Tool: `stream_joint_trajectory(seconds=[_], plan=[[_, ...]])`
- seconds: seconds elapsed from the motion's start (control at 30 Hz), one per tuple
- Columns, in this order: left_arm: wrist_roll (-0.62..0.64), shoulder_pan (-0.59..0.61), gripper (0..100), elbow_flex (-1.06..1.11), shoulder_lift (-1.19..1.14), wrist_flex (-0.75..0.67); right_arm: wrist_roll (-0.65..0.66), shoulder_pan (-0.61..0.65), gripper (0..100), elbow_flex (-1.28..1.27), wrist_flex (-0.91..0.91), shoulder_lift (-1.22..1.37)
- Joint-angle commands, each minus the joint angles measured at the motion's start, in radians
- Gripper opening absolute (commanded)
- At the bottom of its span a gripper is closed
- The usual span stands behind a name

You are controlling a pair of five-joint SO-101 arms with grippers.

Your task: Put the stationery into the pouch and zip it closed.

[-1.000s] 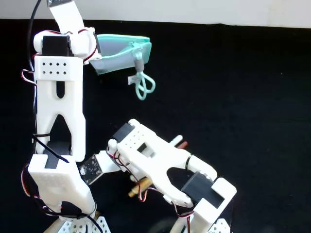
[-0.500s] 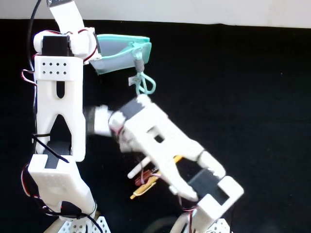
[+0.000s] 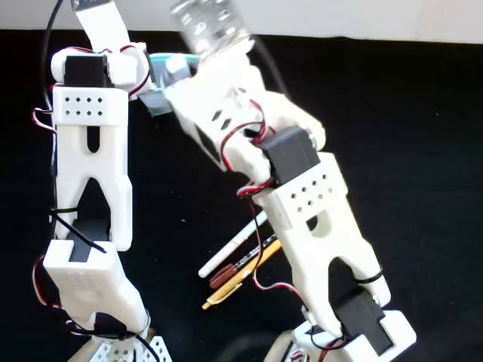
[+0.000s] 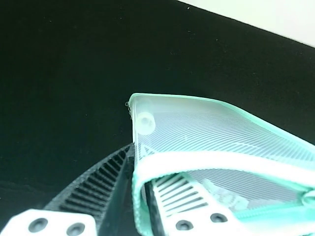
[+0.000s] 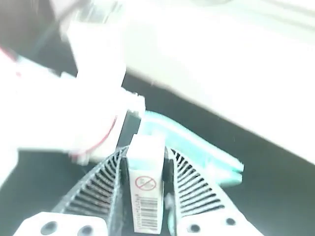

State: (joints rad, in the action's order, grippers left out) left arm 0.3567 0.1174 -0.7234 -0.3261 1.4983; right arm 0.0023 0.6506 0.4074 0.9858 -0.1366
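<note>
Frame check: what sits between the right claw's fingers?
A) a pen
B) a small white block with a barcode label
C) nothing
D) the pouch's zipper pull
B: in the right wrist view the white block is clamped in the right claw, close to the teal pouch, while the pens lie on the table.

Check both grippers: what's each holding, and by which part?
The left gripper clamps the pouch by an edge near one corner. The right gripper pinches a white eraser-like block across its two long sides.
</note>
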Motion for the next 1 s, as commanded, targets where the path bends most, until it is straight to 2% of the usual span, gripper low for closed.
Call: stream_joint_trajectory(seconds=[0.0, 0.17, 0.4, 0.57, 0.77, 0.83, 0.97], plan=[[-0.006, 0.008, 1, -0.004, -0.001, 0.008, -0.127, -0.05, 0.8, 0.047, -0.147, 0.061], [-0.006, 0.008, 1, -0.004, -0.001, 0.008, -0.275, -0.091, 0.8, 0.053, -0.285, 0.209], [-0.006, 0.008, 1, -0.004, -0.002, 0.008, -0.285, -0.071, 0.8, 0.067, -0.325, 0.334], [-0.006, 0.008, 1, -0.004, -0.002, 0.008, -0.338, -0.07, 0.8, 0.081, -0.321, 0.341], [-0.006, 0.012, 1, -0.004, -0.002, 0.0, -0.339, -0.059, 2.1, 0.077, -0.308, 0.338], [-0.006, 0.012, 1, -0.004, -0.002, 0.0, -0.339, -0.044, 7.7, 0.082, -0.262, 0.337], [-0.006, 0.013, 1, -0.004, -0.002, 0.0, -0.339, -0.008, 25.6, 0.084, -0.217, 0.337]])
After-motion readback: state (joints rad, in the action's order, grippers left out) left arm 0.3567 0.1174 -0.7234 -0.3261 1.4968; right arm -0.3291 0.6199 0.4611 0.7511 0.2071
